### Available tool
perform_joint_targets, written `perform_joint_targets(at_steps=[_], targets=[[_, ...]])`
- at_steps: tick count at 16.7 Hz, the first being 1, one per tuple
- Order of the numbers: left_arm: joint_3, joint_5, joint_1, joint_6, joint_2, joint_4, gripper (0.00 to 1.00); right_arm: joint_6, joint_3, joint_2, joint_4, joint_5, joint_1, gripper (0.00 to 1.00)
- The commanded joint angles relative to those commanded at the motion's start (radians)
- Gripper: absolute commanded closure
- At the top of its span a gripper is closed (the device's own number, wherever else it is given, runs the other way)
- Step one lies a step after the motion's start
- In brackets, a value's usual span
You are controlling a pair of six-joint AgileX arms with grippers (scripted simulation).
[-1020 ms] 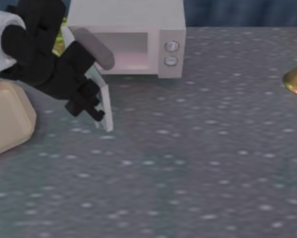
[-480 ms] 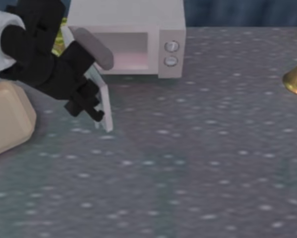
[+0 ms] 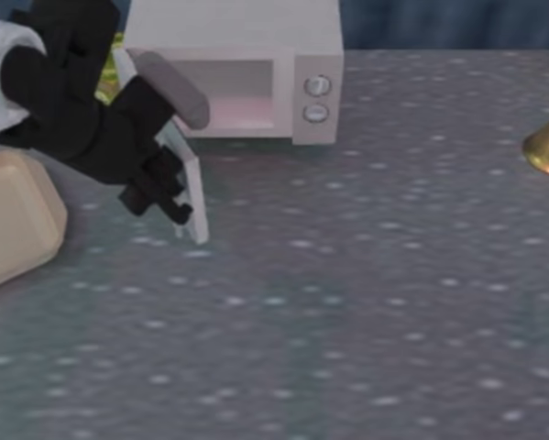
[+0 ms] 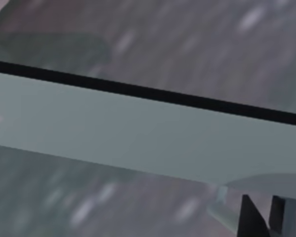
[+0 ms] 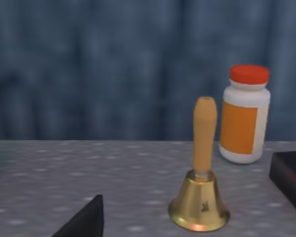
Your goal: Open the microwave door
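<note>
Left tool (image 3: pixel 178 203), upper left of frame, looks clamped on microwave door (image 3: pixel 195 197) edge w/ door swung wide; pulling further could drag microwave (image 3: pixel 256 37) across surface.

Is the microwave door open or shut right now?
Open: the door is swung out toward the table's left, baring the microwave cavity, with the left gripper at its edge.

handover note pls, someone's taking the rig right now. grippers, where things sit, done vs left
Left gripper: at the free edge of the microwave door, fingers around it, seemingly shut on it.
Right gripper: out of the top view; its wrist camera faces a brass bell and a pill bottle.
Microwave: at the table's far side, left of centre.
Done: door swung wide open toward the front, cavity exposed.
Left: probably just release and back the left arm off.
</note>
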Motion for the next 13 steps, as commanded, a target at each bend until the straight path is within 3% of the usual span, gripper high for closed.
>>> perform_joint_targets(at_steps=[4, 13], targets=[[-0.001, 0.007, 0.003, 0.013, 0.003, -0.005, 1.00, 0.000, 0.000, 0.000, 0.000, 0.000, 0.000, 0.00], [0.001, 0.090, 0.086, 0.210, -0.005, -0.075, 1.00, 0.000, 0.000, 0.000, 0.000, 0.000, 0.000, 0.00]])
